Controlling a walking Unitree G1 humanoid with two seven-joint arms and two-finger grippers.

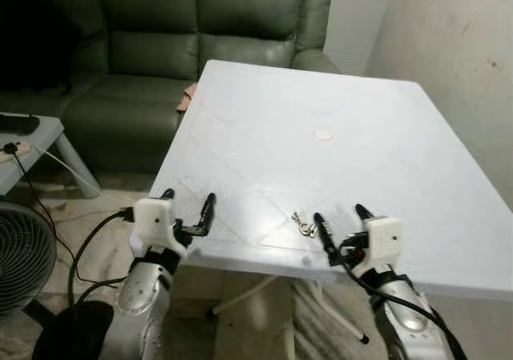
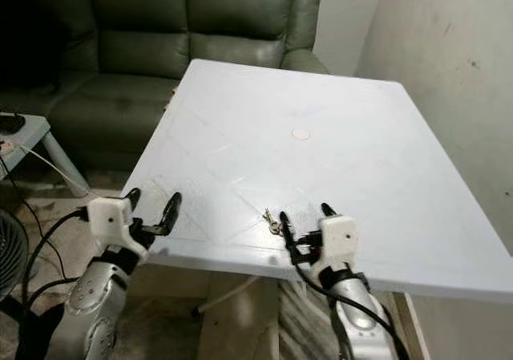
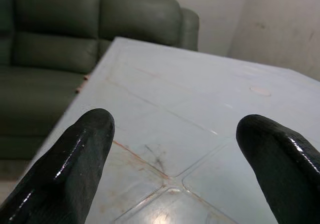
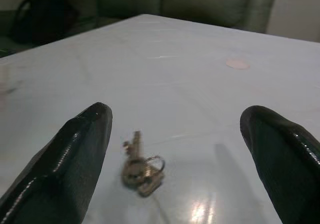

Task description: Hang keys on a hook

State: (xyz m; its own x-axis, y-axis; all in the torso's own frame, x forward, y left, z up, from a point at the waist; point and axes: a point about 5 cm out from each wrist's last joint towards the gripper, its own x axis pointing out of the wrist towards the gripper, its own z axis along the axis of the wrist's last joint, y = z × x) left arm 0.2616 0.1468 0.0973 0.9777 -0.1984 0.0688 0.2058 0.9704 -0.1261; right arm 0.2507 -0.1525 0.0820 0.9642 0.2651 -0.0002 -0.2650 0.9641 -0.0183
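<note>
A white bench (image 1: pixel 337 103) is seen from its near edge, with a dark green sofa (image 1: pixel 160 47) behind its far edge. The keys (image 1: pixel 302 224), a small bunch on a ring, are found lying flat on the bench top close to the near edge, left of its middle.

The right end effector (image 1: pixel 341 214) is held over the near edge with its two black fingers spread wide and nothing between them. The keys are located just beside its left finger (image 1: pixel 323 230), slightly outside the gap in the head views; in the right wrist view the keys (image 4: pixel 141 166) are seen ahead of the fingers, nearer one of them. No contact with the keys can be confirmed.

The left end effector (image 1: pixel 189 202) is positioned at the near left corner of the bench, its fingers likewise parted and empty.

A small round pale mark (image 1: pixel 322 135) is noted near the middle of the bench. A fan (image 1: pixel 20 256) and black cables (image 1: pixel 80 248) are observed on the floor at the left.
</note>
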